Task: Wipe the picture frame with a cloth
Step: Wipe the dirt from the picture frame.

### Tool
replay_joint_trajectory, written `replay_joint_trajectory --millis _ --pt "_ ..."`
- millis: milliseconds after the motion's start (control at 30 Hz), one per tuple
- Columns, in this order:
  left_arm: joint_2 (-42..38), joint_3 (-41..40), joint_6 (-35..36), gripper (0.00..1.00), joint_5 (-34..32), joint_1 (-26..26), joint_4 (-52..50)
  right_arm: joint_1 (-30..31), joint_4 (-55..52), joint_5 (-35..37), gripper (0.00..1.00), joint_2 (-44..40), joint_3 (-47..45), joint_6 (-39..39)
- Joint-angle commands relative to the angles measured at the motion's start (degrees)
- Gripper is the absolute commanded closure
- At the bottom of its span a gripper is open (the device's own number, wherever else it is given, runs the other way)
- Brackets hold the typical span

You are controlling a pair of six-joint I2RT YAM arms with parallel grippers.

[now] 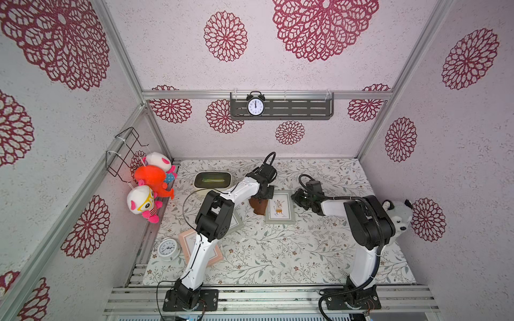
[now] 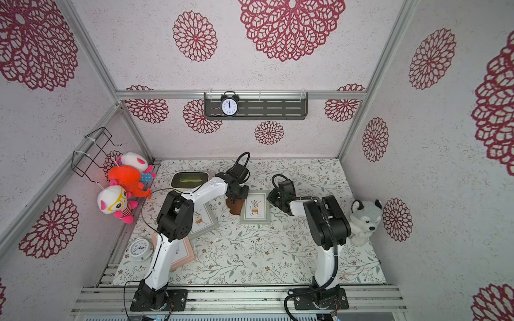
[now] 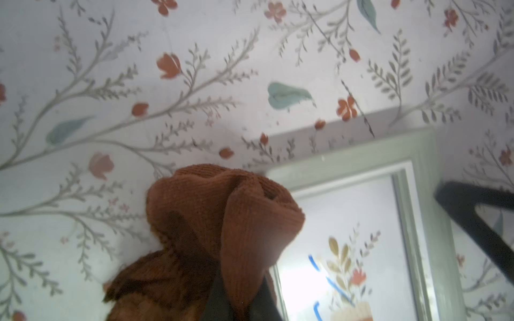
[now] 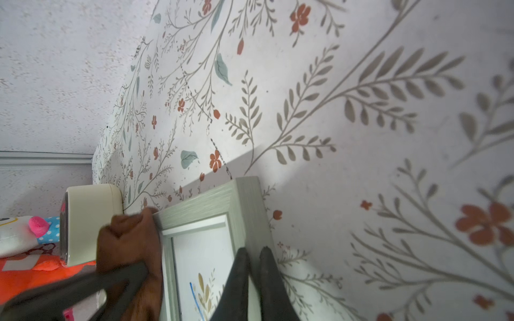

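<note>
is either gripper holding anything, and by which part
The left gripper is shut on the brown cloth, pinching a bunched fold; the rest hangs loose. The right gripper is shut on nothing, its tips over the border of the grey-green picture frame.

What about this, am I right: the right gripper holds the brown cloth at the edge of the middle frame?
Not quite: the left gripper holds the cloth. The left wrist view shows its jaws shut on the fabric. The cloth is indeed at the edge of the frame. The right gripper is shut with nothing in it.
</note>
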Motion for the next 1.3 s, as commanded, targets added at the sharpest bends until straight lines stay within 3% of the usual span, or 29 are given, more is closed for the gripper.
replay_joint_trajectory --millis 0,100,167,367,500,733,867,967,1133,1267 --pt "-6.68 -10.65 -1.89 1.0 5.28 -3.39 -2.3 0.86 -15.18 0.05 0.89 5.61 -3.97 0.7" --pt "-9.44 -14.61 -2.7 1.0 7.14 -3.69 -1.16 0.81 -15.18 -0.01 0.89 5.65 -4.12 0.62" --pt "-8.58 -13.22 -1.07 1.0 4.74 -3.61 -1.35 0.83 -15.1 0.08 0.89 5.74 -4.06 0.68" --pt "4.22 6.94 1.7 1.0 -3.84 -1.04 -8.15 0.86 -14.55 0.02 0.89 6.09 -4.07 1.45" --pt "8.56 12.54 1.19 1.0 -3.97 0.0 -11.59 0.86 -14.27 -0.07 0.89 6.1 -4.37 1.51" --pt "-3.95 -8.28 -3.37 1.0 3.22 -4.0 -6.62 0.85 -13.37 -0.53 0.89 5.94 -5.02 1.53" --pt "-5.88 -11.75 -3.65 1.0 3.95 -5.03 -5.57 0.86 -12.99 -0.99 0.89 6.02 -5.1 1.82" --pt "-1.71 -5.8 -1.59 1.0 -0.64 -3.81 -5.78 0.79 -12.97 -1.06 0.89 5.86 -5.05 1.74" --pt "7.55 14.06 -0.35 1.0 -2.02 1.17 -9.31 0.6 -14.15 -1.32 0.87 3.89 -3.25 0.63" --pt "4.49 18.73 0.71 1.0 -0.58 2.8 -10.3 -0.17 -16.14 -2.52 0.84 0.26 0.22 -1.89"
